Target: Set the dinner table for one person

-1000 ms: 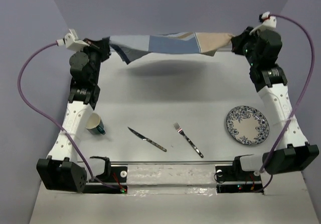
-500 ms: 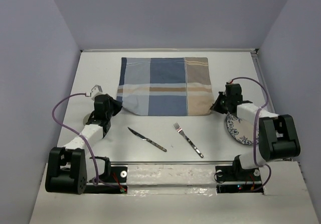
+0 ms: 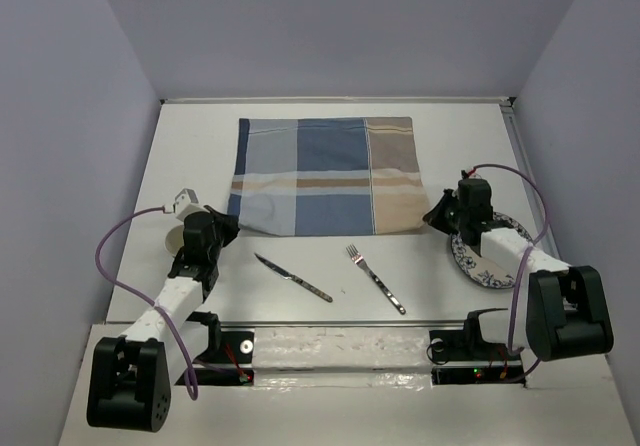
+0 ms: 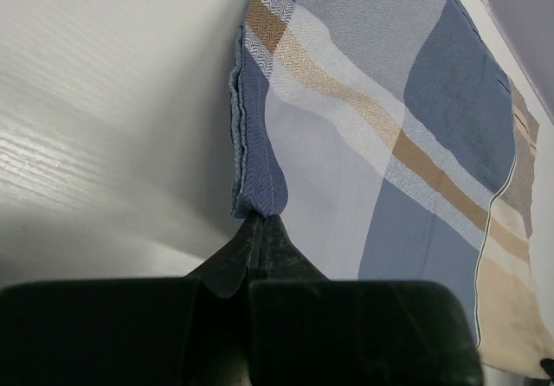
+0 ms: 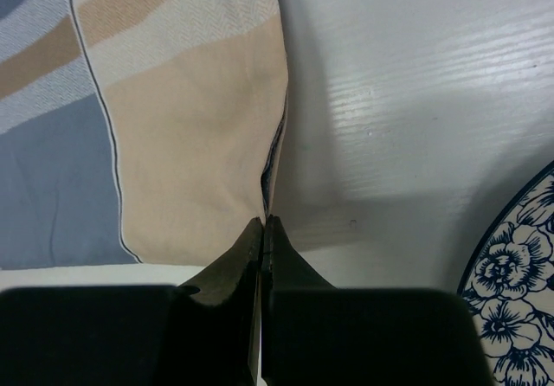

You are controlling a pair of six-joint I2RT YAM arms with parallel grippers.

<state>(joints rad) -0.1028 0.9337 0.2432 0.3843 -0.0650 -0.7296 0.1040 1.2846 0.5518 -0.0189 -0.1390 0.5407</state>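
Two corners, two pinches: my left claw [image 4: 258, 223] is closed tight on the near left corner of the striped cloth [image 3: 325, 174], jaws pressed together with the blue hem bunched between them. Over on the other side, my right claw [image 5: 263, 224] is clamped on the near right corner where the tan stripe ends, the hem caught between the tips.

The cloth lies spread flat across the far middle of the dinner table [image 3: 190, 156], blue blocks left and centre, tan band on the right. Its near edge runs between my two wrists. The dinner table is the big white top under everything, reaching from my bases out to the back wall.

Nearer to me than the cloth, the knife [image 3: 292, 277] lies at a slant, apart from the cloth. The fork [image 3: 375, 278] sits just to its right, slanted the same way, tines toward the cloth. The plate [image 3: 492, 254], blue-flowered, rests on the right, partly under my right arm, near the cloth's corner but not touching it. Both arms are low, stretched forward along the table.
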